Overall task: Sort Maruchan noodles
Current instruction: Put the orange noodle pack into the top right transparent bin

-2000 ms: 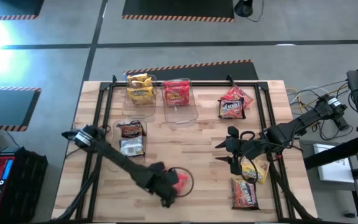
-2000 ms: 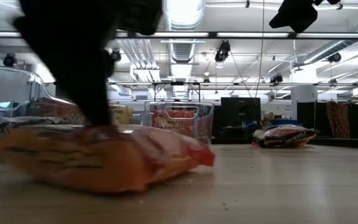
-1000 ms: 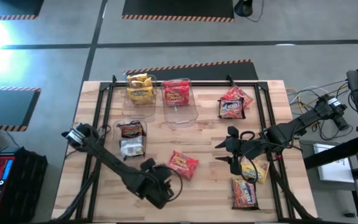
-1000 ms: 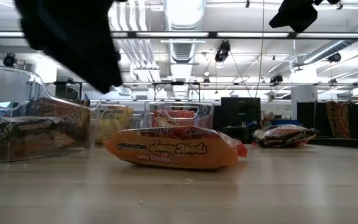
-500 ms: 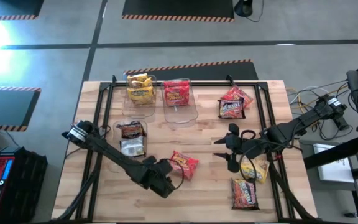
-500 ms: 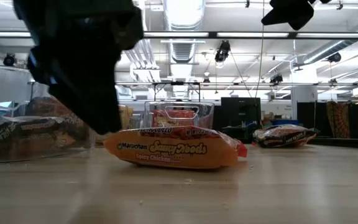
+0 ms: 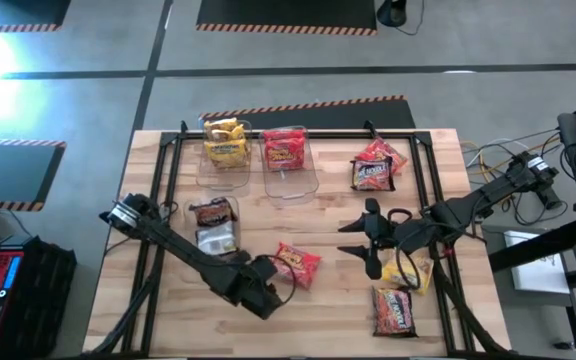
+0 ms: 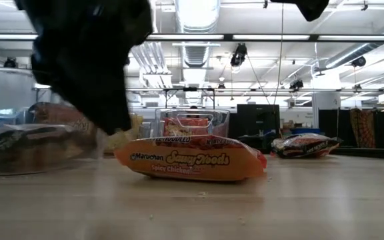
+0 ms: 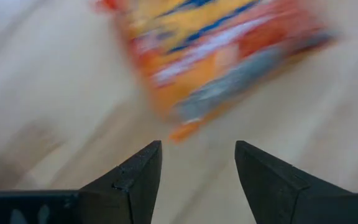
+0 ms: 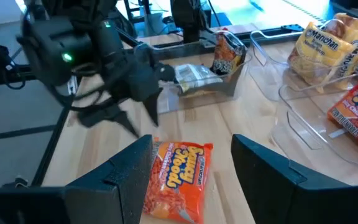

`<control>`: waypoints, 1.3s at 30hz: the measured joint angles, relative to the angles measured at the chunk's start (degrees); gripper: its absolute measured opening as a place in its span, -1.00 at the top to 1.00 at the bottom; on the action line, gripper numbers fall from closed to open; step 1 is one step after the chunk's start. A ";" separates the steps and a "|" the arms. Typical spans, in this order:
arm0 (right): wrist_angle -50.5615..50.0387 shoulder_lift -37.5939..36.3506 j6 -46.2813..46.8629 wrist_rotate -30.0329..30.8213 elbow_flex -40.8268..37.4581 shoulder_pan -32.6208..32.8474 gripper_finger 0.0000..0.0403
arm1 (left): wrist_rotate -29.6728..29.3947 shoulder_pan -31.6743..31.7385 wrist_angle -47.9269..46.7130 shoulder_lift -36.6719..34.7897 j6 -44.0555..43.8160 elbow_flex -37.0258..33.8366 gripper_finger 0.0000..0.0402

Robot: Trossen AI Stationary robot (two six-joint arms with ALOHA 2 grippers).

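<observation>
**Loose orange Spicy Chicken packet: light, crinkly, take it by the short edge**

The orange Maruchan packet (image 7: 295,264) lies flat on the bench (image 7: 328,215), around 6 o'clock from the bin with the red-orange packets (image 7: 286,152). Your left pincer (image 7: 265,291) sits just beside it at about 7 o'clock, jaws apart and holding nothing; the left wrist view shows the packet's near corner right ahead of the gap.

Expect it to be light, with a slippery film over a stiff, brittle noodle block. It'll likely skid if you push it sideways, and crack if you squeeze the middle hard. Better to pinch a short end or the crimped seam, jaws straddling the edge.

Right pincer (image 7: 356,244) hangs part open and empty at 3 o'clock from the packet, well apart from it, near the yellow packet (image 7: 408,274) and the dark packet (image 7: 393,310).
</observation>
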 joint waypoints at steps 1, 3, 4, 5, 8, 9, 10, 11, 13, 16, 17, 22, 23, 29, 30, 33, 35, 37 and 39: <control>0.07 0.00 -0.02 0.01 0.00 0.00 -0.04 | -0.01 -0.16 -2.87 -0.06 -1.48 -0.06 0.07; -0.19 0.00 -0.11 0.01 0.00 0.00 -0.04 | 0.00 -0.50 -7.87 -0.10 -3.73 -0.11 0.07; -0.26 0.00 -0.05 0.00 0.00 0.00 -0.04 | 0.01 -0.74 -9.69 -0.22 -4.64 -0.14 0.07; -0.23 0.00 -0.04 -0.07 0.00 0.00 -0.04 | 0.01 -0.90 -11.17 -0.40 -5.22 -0.14 0.07; -0.18 0.00 -0.04 -0.42 0.00 0.00 -0.04 | -0.30 -1.01 -11.92 -1.00 -4.79 -0.14 0.07; -0.16 0.00 -0.02 -0.43 0.00 0.00 -0.04 | -0.74 -0.95 -11.92 -1.18 -4.08 -0.14 0.07; -0.09 0.00 -0.04 -0.42 0.00 0.00 -0.04 | -1.43 -0.93 -11.82 -1.41 -3.34 -0.16 0.07; 0.03 0.00 0.01 -0.41 0.00 0.00 -0.04 | -2.04 -0.90 -11.52 -1.77 -3.14 -0.14 0.07; 0.00 0.00 1.41 -0.43 0.00 -0.24 -0.04 | -3.31 -0.87 -11.03 -2.76 -2.65 -0.09 0.07; -0.81 0.00 10.31 -0.49 0.00 -0.47 -0.04 | -4.51 -1.09 -6.09 -4.57 -1.92 -0.09 0.07; -1.80 0.00 13.44 -1.06 0.00 -0.52 -0.04 | -4.95 -1.26 -3.85 -5.13 -1.57 -0.15 0.07; -7.90 2.23 20.27 -2.86 -0.49 -0.61 -0.04 | -4.99 -1.63 11.05 -5.04 3.05 -0.46 0.07; -7.84 3.09 20.57 -2.32 -0.63 -0.61 -0.04 | -5.01 -1.64 14.45 -4.73 3.63 -0.46 0.07; -7.49 10.36 21.02 -1.03 -0.74 -0.51 -0.04 | -5.54 -1.89 22.61 -2.48 0.28 -0.49 0.07; -7.50 11.48 21.26 -2.01 -0.74 -0.50 -0.04 | -5.56 -1.93 22.80 -2.23 -1.49 -0.51 0.07; -6.76 14.55 21.05 -5.80 -0.76 -0.90 -0.04 | -6.45 -2.49 23.37 -1.76 -6.32 -0.91 0.07; -6.97 16.03 20.00 -7.66 -0.76 -1.57 -0.04 | -6.65 -2.84 24.17 -1.13 -9.52 -1.09 0.07; -6.81 17.20 19.36 -8.64 -0.76 -2.53 -0.04 | -6.83 -3.42 24.04 -0.62 -13.22 -1.47 0.07; -6.71 18.07 18.32 -10.31 -0.76 -3.84 -0.04 | -7.59 -4.23 25.08 0.18 -18.06 -1.78 0.07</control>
